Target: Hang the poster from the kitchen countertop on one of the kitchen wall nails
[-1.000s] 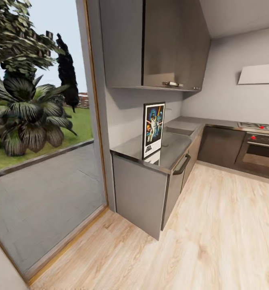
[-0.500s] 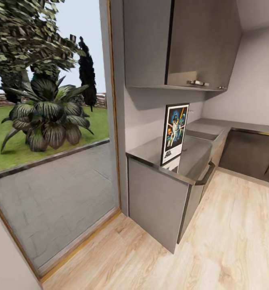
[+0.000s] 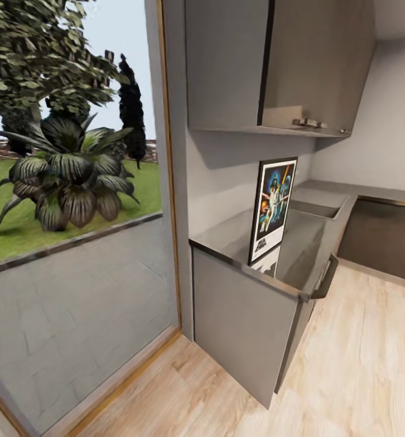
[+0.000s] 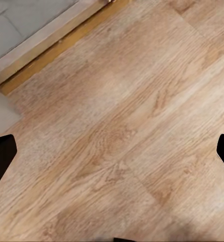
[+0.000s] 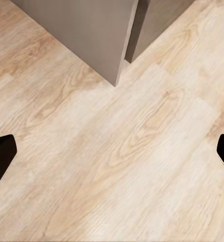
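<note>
The poster (image 3: 274, 209) stands upright near the front edge of the grey kitchen countertop (image 3: 226, 233), in its black frame with the lettering at the bottom. A sunken sink (image 3: 316, 210) lies just beyond it. In the left wrist view my left gripper (image 4: 113, 154) is open, its dark fingertips (image 4: 1, 157) wide apart over bare wooden floor. My right gripper (image 5: 113, 153) is open too, its fingertips (image 5: 1, 154) spread above the floor close to the cabinet's corner (image 5: 114, 60). Both hold nothing.
Grey base cabinets (image 3: 245, 328) with a dark handle (image 3: 325, 278) stand under the counter, and wall cabinets (image 3: 275, 67) hang above it. A tall glass pane (image 3: 74, 243) with a wooden frame is at the left. Light wooden floor (image 3: 360, 364) stretches right towards dark units (image 3: 384, 233).
The view has shifted and drawn closer to the counter's end, so the poster looks larger and further right. The poster itself has not moved on the counter.
</note>
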Motion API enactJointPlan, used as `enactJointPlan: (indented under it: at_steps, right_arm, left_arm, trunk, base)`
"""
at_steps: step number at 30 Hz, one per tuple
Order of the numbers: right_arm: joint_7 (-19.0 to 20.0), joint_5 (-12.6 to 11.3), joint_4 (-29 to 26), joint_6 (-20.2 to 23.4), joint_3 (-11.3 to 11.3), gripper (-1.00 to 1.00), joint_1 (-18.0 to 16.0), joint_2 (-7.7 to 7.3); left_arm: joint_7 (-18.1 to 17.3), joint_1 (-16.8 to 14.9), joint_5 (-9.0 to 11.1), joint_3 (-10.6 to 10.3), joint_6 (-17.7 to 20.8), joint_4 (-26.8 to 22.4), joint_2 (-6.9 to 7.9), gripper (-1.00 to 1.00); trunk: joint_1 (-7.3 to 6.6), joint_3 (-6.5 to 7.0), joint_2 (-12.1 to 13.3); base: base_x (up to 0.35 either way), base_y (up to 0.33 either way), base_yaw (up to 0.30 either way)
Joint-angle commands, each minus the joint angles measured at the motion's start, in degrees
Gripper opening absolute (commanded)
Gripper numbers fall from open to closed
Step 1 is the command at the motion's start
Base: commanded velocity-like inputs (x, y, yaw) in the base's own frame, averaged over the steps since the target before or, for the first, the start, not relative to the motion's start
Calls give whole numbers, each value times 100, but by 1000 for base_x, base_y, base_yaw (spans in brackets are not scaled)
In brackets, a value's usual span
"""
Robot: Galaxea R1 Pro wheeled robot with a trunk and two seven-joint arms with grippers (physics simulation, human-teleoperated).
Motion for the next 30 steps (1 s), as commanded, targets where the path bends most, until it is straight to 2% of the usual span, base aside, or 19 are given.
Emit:
enactJointPlan:
  at_steps: [1, 4, 5, 7, 8, 9, 12, 13, 18, 21, 25, 30]
  right_arm:
    - [-2, -4, -5, -25, 3, 100, -2, 1]
    - [-7, -4, -37, -68, 4, 100, -2, 10]
    - [-304, -4, -777, -105, 10, 100, -48, 257]
    - [-729, -7, -1222, -89, 20, 100, -53, 401]
    - [-1719, -6, -2282, 284, 322, 100, -101, 739]
    - [-1967, -5, -2565, 543, 514, 100, -179, 797]
    - [-2441, -9, -2893, 930, 804, 100, -364, 857]
    - [-2811, -12, -3024, 1106, 976, 100, -514, 888]
    - [-3634, -35, -3146, 1347, 1400, 100, -968, 972]
    - [-4072, -48, -3173, 1465, 1710, 100, -1274, 1076]
    - [-4406, -56, -3184, 1791, 1867, 100, -1575, 1168]
    - [-4678, -69, -3192, 2213, 1951, 100, -1992, 1289]
  left_arm:
    - [-1, 1, 0, 4, -5, -6, -1, 100]
    - [-3, 1, 0, 5, -5, -6, -1, 100]
    - [-1, 1, 6, 12, -6, -6, -8, 100]
    - [-1, 1, 11, 20, -1, -6, -9, 100]
    - [-1, 1, 16, 84, 3, -6, -9, 100]
    - [-1, 1, 17, 93, 3, -6, -9, 100]
    - [-1, 1, 17, 101, 4, -11, -9, 100]
    - [-1, 1, 17, 104, 4, -10, -9, 100]
    - [-1, 1, 17, 102, 4, -14, -9, 100]
    - [-1, 1, 17, 101, 4, -13, -9, 100]
    - [-1, 1, 17, 101, 4, -14, -9, 100]
    - [-1, 1, 17, 99, 4, -8, -9, 100]
  trunk:
    - [4, -5, -2]
    - [4, -5, -2]
    - [4, -5, -2]
    - [4, -5, -2]
    - [4, -5, -2]
    - [4, -5, -2]
    - [4, -5, -2]
    - [4, -5, -2]
    - [4, -5, -2]
    - [4, -5, -2]
    - [4, -5, -2]
    - [4, -5, -2]
  base:
    - [337, 0, 0]
    - [334, 0, 0]
    - [34, 0, 0]
    - [20, 0, 0]
    - [4, 0, 0]
    - [2, 0, 0]
    - [2, 0, 0]
    - [0, 0, 0]
    - [0, 0, 0]
    - [0, 0, 0]
    - [0, 0, 0]
    - [0, 0, 0]
